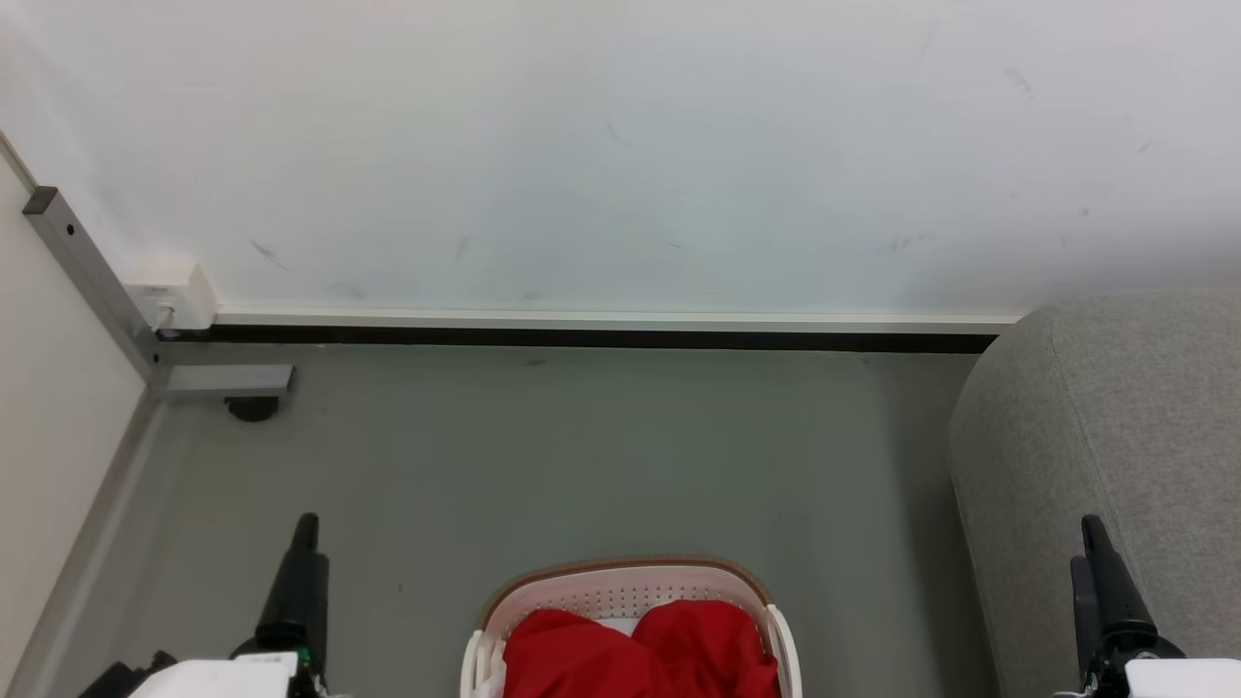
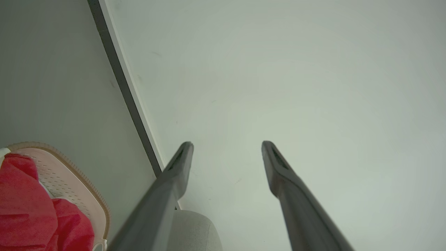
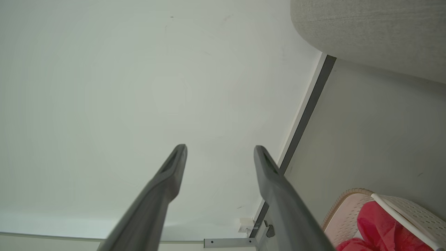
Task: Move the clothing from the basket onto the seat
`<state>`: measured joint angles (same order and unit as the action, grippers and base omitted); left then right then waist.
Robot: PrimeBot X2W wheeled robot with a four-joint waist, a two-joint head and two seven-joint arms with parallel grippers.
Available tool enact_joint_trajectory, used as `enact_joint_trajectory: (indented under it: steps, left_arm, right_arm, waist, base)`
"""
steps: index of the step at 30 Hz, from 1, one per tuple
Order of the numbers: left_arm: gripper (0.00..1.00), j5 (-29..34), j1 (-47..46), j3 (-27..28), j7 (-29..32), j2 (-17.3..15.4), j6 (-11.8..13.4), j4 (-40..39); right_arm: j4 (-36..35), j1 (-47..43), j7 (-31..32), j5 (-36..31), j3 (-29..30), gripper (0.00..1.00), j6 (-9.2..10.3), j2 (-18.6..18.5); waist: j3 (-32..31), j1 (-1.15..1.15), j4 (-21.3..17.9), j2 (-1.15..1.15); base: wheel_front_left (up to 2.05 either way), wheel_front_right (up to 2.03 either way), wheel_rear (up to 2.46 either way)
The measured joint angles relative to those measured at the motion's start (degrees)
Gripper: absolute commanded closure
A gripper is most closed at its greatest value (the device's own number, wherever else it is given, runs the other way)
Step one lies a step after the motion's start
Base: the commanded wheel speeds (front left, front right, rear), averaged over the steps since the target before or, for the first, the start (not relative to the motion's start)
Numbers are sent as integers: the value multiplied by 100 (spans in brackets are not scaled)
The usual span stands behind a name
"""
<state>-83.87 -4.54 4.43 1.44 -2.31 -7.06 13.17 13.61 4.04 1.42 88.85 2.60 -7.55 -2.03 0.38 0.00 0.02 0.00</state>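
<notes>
1. The left end effector [image 2: 227, 144] stands open, its two long dark fingers spread with nothing between them, pointing toward the white wall [image 1: 620, 145].
2. The right end effector [image 3: 220, 147] is open too and empty, fingers parted. It is raised at the robot's right, just in front of the rounded end of the sofa [image 1: 1115, 436].
3. Between the two arms, low and central, the basket [image 1: 620, 565] sits on the grey floor [image 1: 582, 456]. It is cream with small holes and a brown rim, well apart from both end effectors.
4. The clothing [image 1: 630, 654] lies inside the basket as two bright red mounds side by side, heaped to about the rim, with a sliver of white showing between them at the back.
5. The light grey sofa stands to the robot's right of the basket, a strip of floor between them.
6. Farther out, the floor meets a dark baseboard [image 1: 582, 337] under the wall, and a grey metal bar [image 1: 87, 271] slants up in the left corner.
</notes>
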Motion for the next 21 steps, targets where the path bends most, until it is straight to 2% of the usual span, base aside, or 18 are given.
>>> enact_joint_trajectory:
  steps: [13,21]
  left_arm:
    - [0,1651,-32,-64,-296,-5,0,-257]
    - [0,2693,-36,-112,-457,-5,-4,-387]
  right_arm:
    - [-123,37,-291,-1240,-129,0,0,-5]
    - [-156,54,-454,-2232,-253,0,0,-9]
  waist:
    - [4,0,-1,0]
    - [0,0,-8,0]
  base:
    - [0,0,0]
    - [0,0,0]
